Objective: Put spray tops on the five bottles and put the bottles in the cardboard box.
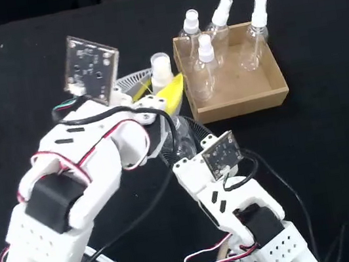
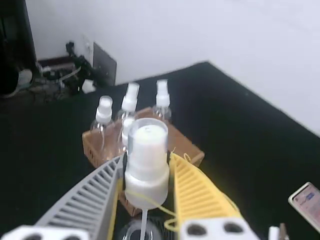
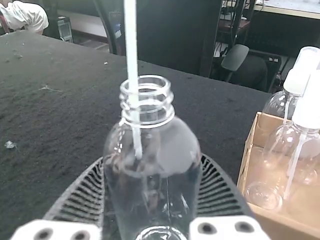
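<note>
High view: the left arm, a bulky white one, rises from the near left corner of the black cloth-covered table (image 1: 336,145) and bends toward the middle. Its left gripper (image 1: 162,87), with one yellow and one grey jaw, is clamped on a white plastic spray top (image 1: 161,68) just beside the brown cardboard box (image 1: 240,104). The smaller right arm comes up from the near edge. Its right gripper (image 1: 183,141) sits directly under the left one, closed round a clear plastic bottle (image 1: 185,144). Four capped clear bottles (image 1: 207,64) stand upright in the box.

Left wrist view: the left gripper (image 2: 146,165) presses both ribbed jaws against the sides of the spray top (image 2: 146,155), held upright. A thin white dip tube (image 2: 143,225) hangs from it toward the bottle mouth (image 2: 134,233) below. The box (image 2: 189,148) with the capped bottles (image 2: 104,112) lies beyond.

Right wrist view: the right gripper (image 3: 152,167) cradles the bottle (image 3: 150,175) upright between its grey jaws, snug on both sides. The dip tube (image 3: 131,60) passes down through the open neck into the bottle, so the spray top is not yet seated. The box (image 3: 250,150) stands near, with capped bottles (image 3: 285,145) inside.
</note>
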`<action>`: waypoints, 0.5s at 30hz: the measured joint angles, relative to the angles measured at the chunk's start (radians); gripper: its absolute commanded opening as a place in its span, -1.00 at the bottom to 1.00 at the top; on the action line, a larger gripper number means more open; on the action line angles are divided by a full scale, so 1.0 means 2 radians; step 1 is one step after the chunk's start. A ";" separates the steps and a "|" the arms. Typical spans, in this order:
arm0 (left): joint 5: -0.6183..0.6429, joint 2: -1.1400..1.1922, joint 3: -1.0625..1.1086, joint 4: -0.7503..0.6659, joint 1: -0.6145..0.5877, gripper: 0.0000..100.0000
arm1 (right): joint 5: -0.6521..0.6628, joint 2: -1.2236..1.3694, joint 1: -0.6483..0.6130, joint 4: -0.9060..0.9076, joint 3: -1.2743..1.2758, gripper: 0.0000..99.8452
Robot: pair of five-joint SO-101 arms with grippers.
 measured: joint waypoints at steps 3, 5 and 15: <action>0.000 0.000 0.025 0.000 0.000 -0.85 | 0.001 0.000 0.000 0.000 0.000 -0.87; 0.000 0.000 0.034 0.000 0.000 -0.85 | 0.001 0.000 0.000 0.000 0.000 -0.87; 0.000 0.000 0.052 0.000 0.000 -0.54 | 0.002 0.000 0.000 0.000 0.000 -0.87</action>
